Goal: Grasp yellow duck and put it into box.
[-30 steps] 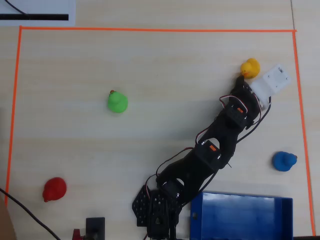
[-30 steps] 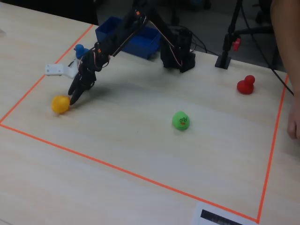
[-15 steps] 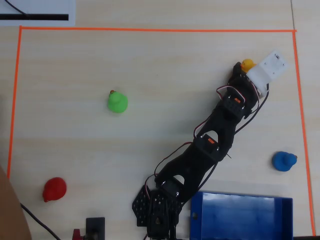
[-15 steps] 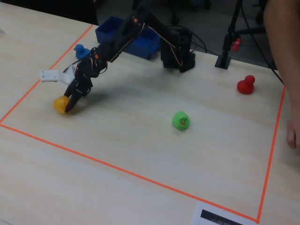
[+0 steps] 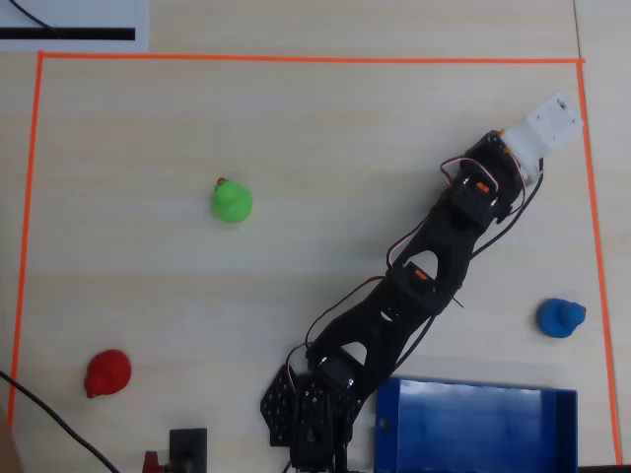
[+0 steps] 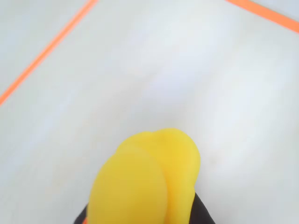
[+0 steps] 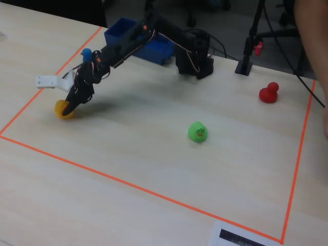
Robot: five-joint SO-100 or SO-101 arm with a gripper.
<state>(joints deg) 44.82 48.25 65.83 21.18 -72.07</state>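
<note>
Gripper (image 7: pixel 68 106) is down at the far corner of the orange-taped square, its black fingers (image 7: pixel 73 100) pressed onto the yellow duck (image 7: pixel 62 109), which sits on the table (image 7: pixel 154 154) close to the orange tape line (image 7: pixel 31 102). From the wrist view the yellow duck (image 6: pixel 145 182) fills the lower middle of the picture with dark finger edges showing on either side of it at the bottom, so the jaws look clamped around it, though whether the duck is clear of the table I cannot tell. Seen from overhead, the duck is hidden under the arm's white wrist camera mount (image 5: pixel 544 133) near the right-hand tape edge. Stretched out long, the black arm (image 5: pixel 424 276) reaches from its base beside the box (image 5: pixel 473 424), which stands well apart from the duck. A green duck (image 5: pixel 232 201), a red duck (image 5: pixel 106 373) and a blue duck (image 5: pixel 560 317) lie scattered elsewhere inside the square
</note>
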